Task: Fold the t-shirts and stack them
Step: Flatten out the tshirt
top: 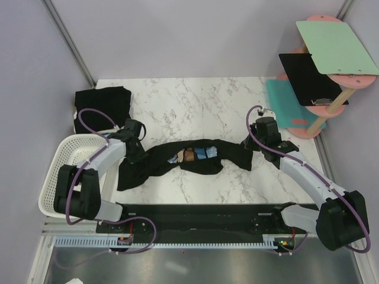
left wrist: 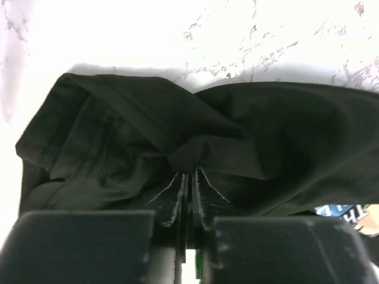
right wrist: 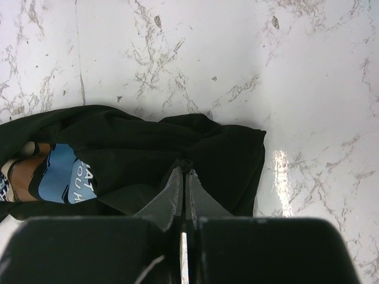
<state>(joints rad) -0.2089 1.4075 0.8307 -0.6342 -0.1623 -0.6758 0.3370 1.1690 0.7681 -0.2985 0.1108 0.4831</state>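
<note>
Left gripper [left wrist: 190,173] and right gripper [right wrist: 182,170] each pinch the bunched t-shirt [top: 160,158] — thin holds; a hard pull may slip them.

Marble table [top: 195,100] — printed t-shirt [top: 157,161], folded t-shirt [top: 102,107]

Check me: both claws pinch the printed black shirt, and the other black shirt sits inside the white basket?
Not inside. The top view shows the other black shirt lying on the table beyond the white basket. The left gripper and right gripper do pinch the printed black shirt.
</note>
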